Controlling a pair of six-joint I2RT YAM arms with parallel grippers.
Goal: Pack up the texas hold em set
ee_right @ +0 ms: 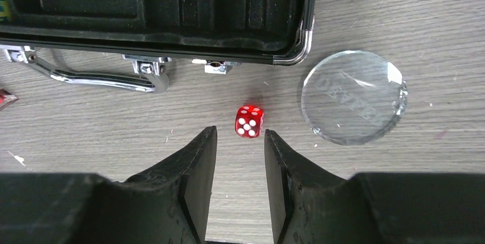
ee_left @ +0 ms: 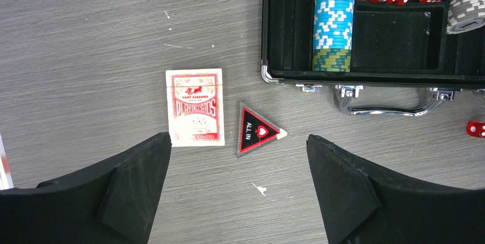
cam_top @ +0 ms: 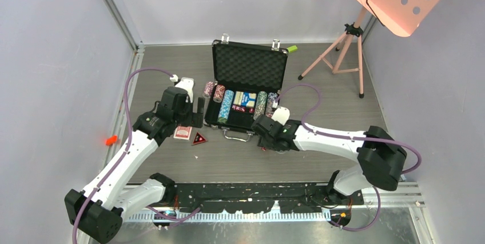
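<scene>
Black rectangular briefcase (cam_top: 250, 67) lies open mid-table. We've got the left gripper (ee_left: 238, 140) spread wide above a red-backed card deck (ee_left: 195, 107) and red triangle (ee_left: 257, 131); the right gripper (ee_right: 240, 135) is narrowly parted, empty, a small red die (ee_right: 249, 121) just off its tips.

"ALL IN" on red triangle (ee_left: 258, 131), lower centre; "PLAYING CARDS" on card deck (ee_left: 195, 107) left of it; faint "DEALER" on clear disc (ee_right: 354, 96), right.

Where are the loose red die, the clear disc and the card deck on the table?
red die (ee_right: 249, 121): right wrist view, on its white-dotted top face.
clear disc (ee_right: 353, 96): right wrist view, on the middle of its engraved face.
card deck (ee_left: 195, 107): left wrist view, on the middle of its red printed front.
</scene>
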